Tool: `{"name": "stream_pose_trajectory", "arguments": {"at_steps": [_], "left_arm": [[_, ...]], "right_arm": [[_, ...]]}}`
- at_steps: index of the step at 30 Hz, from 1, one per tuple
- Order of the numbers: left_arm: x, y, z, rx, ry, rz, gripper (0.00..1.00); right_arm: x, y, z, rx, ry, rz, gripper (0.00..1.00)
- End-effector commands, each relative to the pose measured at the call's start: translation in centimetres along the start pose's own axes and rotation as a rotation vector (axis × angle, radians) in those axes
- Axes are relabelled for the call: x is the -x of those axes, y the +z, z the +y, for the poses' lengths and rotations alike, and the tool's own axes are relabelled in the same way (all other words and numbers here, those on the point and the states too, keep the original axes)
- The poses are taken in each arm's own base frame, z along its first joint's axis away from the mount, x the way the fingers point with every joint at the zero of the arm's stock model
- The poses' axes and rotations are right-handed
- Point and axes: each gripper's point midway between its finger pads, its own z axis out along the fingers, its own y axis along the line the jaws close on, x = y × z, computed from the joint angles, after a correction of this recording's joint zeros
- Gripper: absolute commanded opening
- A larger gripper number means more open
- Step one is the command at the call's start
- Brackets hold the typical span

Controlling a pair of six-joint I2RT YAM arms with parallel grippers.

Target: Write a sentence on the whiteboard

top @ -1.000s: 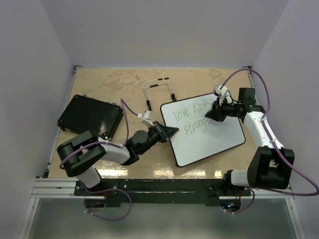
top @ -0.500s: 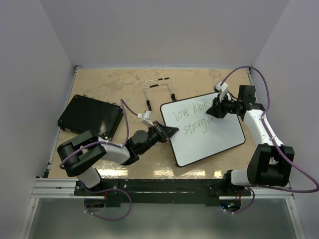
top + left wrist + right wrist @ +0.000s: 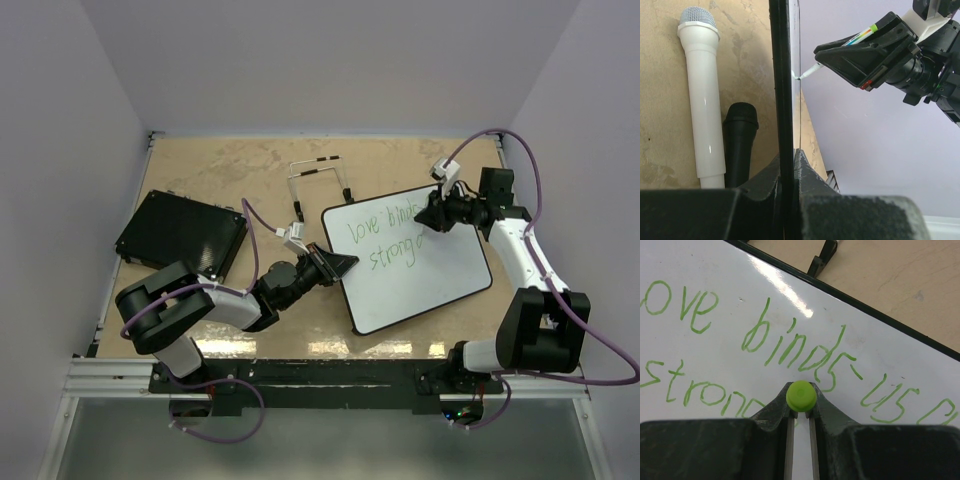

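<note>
Since a second ago the right gripper (image 3: 429, 214) has drifted toward the far side of the whiteboard (image 3: 430, 285). The left arm and the board have not shifted.

Top view: the whiteboard is a large glossy white rectangle with a thin black frame and rounded corners. It is held at an angle above the tan table (image 3: 230, 170), right of centre. The sentence (image 3: 385, 240) is thin green handwriting in two lines on the board's far left part. The left gripper (image 3: 345, 264) sits at the board's left edge. A black textured pad (image 3: 183, 235) lies well apart to the left.

Left wrist view: the whiteboard (image 3: 785, 100) shows edge-on as a dark vertical strip, and the left gripper (image 3: 788, 167) is clamped on its frame. Across the board, the right gripper (image 3: 822, 57) pinches a marker (image 3: 809, 73) whose tip touches the white surface. A white microphone (image 3: 702, 100) and a black microphone (image 3: 740, 140) lie side by side on the table.

Right wrist view: the right gripper (image 3: 800, 405) pinches the marker, its round green end toward the camera (image 3: 800, 394). On the whiteboard (image 3: 700, 265) the sentence (image 3: 790, 340) reads "ove binds us", with another letter cut off at the right edge. Below it is "stron", and the rest is hidden behind the fingers.
</note>
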Motion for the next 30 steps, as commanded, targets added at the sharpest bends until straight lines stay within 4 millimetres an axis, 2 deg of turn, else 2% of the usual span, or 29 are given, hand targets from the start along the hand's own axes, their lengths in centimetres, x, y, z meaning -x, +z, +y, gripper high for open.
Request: {"name": "stream_pose_trajectory", "arguments": {"at_steps": [1, 11, 17, 21, 27, 30], "left_arm": [[1.4, 0.4, -2.3, -0.094, 0.078, -0.054, 0.00], [1.5, 0.2, -2.2, -0.092, 0.078, -0.057, 0.00], [1.6, 0.2, -2.2, -0.090, 0.082, -0.058, 0.00], [1.6, 0.3, -2.1, -0.088, 0.082, -0.058, 0.00], [1.6, 0.3, -2.1, -0.091, 0.084, -0.057, 0.00], [1.6, 0.3, -2.1, -0.092, 0.084, -0.055, 0.00]], "right_arm": [[0.9, 0.0, -0.2, 0.003, -0.037, -0.009, 0.00], [-1.8, -0.5, 1.3, 0.046, -0.032, 0.074, 0.00], [-2.3, -0.8, 0.3, -0.019, -0.025, 0.106, 0.00], [-1.4, -1.1, -0.1, -0.032, -0.035, 0.089, 0.00], [1.6, -1.8, -0.1, -0.020, -0.061, 0.013, 0.00], [2.3, -1.8, -0.2, -0.023, -0.059, -0.007, 0.00]]}}
